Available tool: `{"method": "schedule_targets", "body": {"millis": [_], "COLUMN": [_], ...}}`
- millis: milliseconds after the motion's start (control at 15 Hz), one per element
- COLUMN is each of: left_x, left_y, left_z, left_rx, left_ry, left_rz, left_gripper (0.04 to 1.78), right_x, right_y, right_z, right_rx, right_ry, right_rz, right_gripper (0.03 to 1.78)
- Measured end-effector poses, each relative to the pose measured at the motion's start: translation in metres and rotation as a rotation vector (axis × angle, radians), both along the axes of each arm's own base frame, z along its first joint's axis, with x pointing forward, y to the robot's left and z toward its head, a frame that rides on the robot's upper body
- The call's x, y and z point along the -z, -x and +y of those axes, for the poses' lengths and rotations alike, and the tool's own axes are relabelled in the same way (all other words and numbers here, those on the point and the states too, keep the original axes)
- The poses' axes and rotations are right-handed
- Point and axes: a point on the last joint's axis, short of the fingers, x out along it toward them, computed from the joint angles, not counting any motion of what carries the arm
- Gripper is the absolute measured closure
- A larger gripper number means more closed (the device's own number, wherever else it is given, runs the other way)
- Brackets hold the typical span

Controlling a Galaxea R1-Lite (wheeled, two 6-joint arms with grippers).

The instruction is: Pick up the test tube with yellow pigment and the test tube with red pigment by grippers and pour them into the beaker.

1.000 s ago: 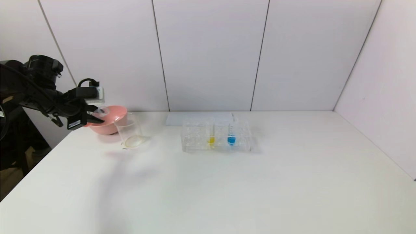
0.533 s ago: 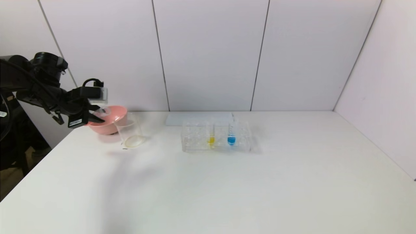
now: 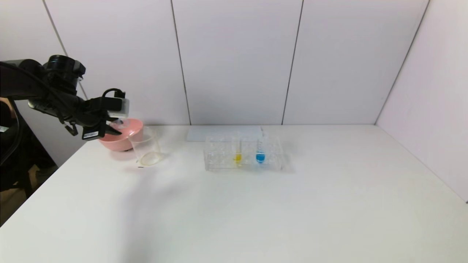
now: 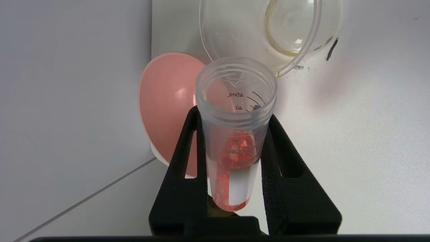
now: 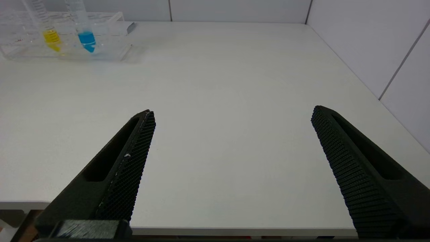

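My left gripper (image 3: 112, 128) is shut on the test tube with red pigment (image 4: 235, 134), tilted with its open mouth toward the beaker (image 3: 145, 146). It hangs over the pink bowl, just left of the beaker's rim. In the left wrist view the gripper (image 4: 235, 117) clamps the tube's sides, and red liquid lies at the tube's closed end. The beaker (image 4: 265, 30) stands just beyond the tube's mouth. The test tube with yellow pigment (image 3: 237, 151) stands upright in the clear rack (image 3: 219, 157); it also shows in the right wrist view (image 5: 50, 33). My right gripper (image 5: 231, 114) is open and empty near the table's front edge.
A pink bowl (image 3: 126, 137) sits behind and left of the beaker, at the table's far left. A blue-liquid tube (image 3: 260, 151) stands in the rack beside the yellow one. A pale flat sheet (image 3: 212, 133) lies behind the rack. The wall is close behind.
My left gripper has moved slightly right with the red tube, closer to the beaker. The rack, beaker and bowl have not moved.
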Motion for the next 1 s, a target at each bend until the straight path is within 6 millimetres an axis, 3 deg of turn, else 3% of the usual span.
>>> {"method": "schedule_targets", "body": {"millis": [1000], "left_x": [0.003], "left_y": [-0.008], "left_z": [-0.014], "left_rx": [0.013], "left_ry": [-0.252], "left_rz": [-0.008], "left_gripper": [1.36], "right_x": [0.0], "right_y": [0.0], "right_z": [0.0], "right_rx": [0.0], "right_ry": [0.0], "right_rz": [0.0], "right_gripper": [0.11]}}
